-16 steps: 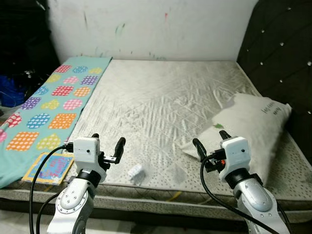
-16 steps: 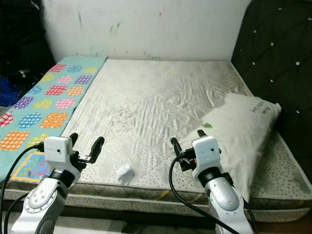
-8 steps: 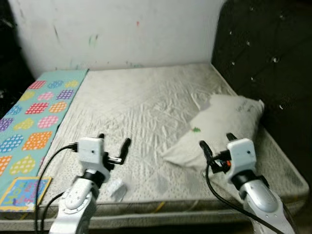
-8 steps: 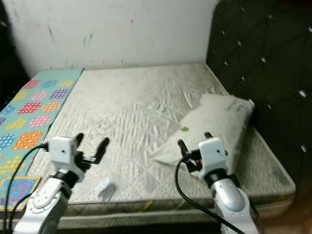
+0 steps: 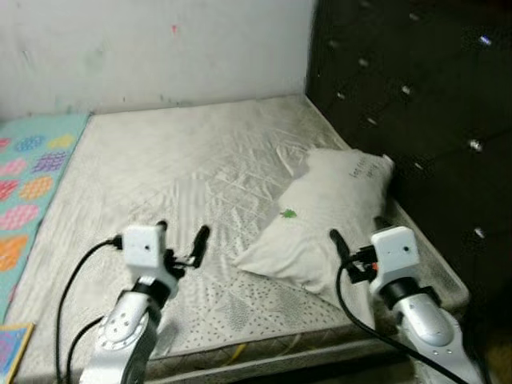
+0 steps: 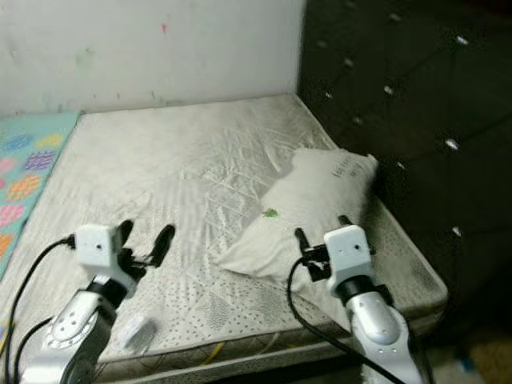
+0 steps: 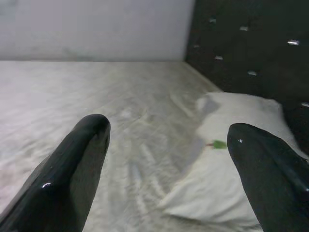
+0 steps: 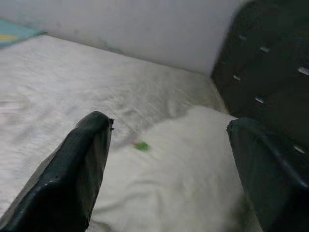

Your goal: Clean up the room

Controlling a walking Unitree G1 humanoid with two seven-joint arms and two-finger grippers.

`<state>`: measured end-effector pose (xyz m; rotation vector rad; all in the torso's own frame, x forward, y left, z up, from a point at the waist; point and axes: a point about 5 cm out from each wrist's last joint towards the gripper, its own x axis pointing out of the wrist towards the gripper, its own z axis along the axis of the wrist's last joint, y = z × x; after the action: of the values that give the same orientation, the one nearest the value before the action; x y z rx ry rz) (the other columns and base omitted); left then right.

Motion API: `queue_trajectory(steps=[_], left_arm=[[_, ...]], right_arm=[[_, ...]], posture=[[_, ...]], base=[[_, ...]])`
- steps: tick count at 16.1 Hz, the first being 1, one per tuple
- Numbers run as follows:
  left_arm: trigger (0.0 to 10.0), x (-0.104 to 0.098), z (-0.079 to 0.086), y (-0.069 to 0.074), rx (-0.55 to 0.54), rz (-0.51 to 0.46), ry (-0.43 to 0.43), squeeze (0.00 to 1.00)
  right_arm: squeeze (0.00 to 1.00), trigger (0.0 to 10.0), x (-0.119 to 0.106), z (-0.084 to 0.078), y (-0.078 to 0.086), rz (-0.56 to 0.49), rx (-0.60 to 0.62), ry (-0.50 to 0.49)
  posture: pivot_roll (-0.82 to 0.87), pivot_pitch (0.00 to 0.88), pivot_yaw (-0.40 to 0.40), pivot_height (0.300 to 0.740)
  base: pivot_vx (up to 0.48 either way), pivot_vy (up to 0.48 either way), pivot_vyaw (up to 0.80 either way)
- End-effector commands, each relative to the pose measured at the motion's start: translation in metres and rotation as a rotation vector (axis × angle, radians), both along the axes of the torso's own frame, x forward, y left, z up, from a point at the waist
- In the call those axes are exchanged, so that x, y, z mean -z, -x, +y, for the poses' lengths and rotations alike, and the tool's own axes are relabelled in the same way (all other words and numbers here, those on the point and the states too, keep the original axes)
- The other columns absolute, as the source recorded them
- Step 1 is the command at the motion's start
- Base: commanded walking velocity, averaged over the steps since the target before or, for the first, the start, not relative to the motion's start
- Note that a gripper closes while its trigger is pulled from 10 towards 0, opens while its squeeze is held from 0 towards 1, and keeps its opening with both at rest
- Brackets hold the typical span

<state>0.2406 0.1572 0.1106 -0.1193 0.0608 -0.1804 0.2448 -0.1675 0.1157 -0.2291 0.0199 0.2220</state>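
A white pillow (image 5: 320,216) with a small green mark lies askew on the right side of the bare grey mattress (image 5: 184,152), close to the dark headboard. My left gripper (image 5: 182,234) hovers open over the mattress's front edge, left of the pillow. My right gripper (image 5: 358,234) is open just above the pillow's near corner. A small crumpled white thing (image 6: 138,332) lies at the front edge beside my left arm. In the left wrist view the pillow (image 7: 236,159) sits beyond the open fingers (image 7: 72,164). The right wrist view looks forward over the pillow (image 8: 178,164).
A black tufted headboard (image 5: 400,96) rises along the right. A patterned turquoise mat (image 6: 24,168) borders the mattress on the left. A white wall (image 5: 160,48) closes the far side. The mattress's front edge (image 5: 264,344) drops off right before me.
The camera has swung to the right: the pillow and headboard now sit nearer the middle and the mat has slid off to the left. Both grippers stay open in the same pose.
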Motion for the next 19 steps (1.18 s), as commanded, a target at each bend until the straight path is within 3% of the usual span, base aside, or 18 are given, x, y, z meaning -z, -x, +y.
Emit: queue_trajectory(steps=[1,8,14,19], left_arm=[[10.0,0.0,0.005,0.0,-0.013,0.007,-0.013,0.0],[10.0,-0.005,0.005,-0.012,-0.015,-0.017,-0.022,0.0],[10.0,-0.009,0.011,-0.026,-0.064,-0.058,-0.018,0.0],[10.0,-0.016,0.009,-0.035,-0.078,-0.11,-0.009,0.0]], right_arm=[[0.0,10.0,-0.005,0.007,-0.002,-0.023,-0.029,-0.008],[0.0,10.0,-0.007,0.01,-0.012,-0.041,-0.039,-0.012],[0.0,10.0,-0.007,0.003,-0.03,-0.054,0.038,-0.047],[0.0,10.0,-0.016,0.011,-0.045,-0.138,0.022,0.069]], posture=[[-0.12,0.0,0.005,0.74],[-0.13,0.0,0.012,0.74],[-0.12,0.0,0.024,0.74],[-0.13,0.0,-0.011,0.74]], base=[[0.0,0.3,0.0],[0.0,0.309,0.0],[0.0,0.292,0.0],[0.0,0.175,0.0]])
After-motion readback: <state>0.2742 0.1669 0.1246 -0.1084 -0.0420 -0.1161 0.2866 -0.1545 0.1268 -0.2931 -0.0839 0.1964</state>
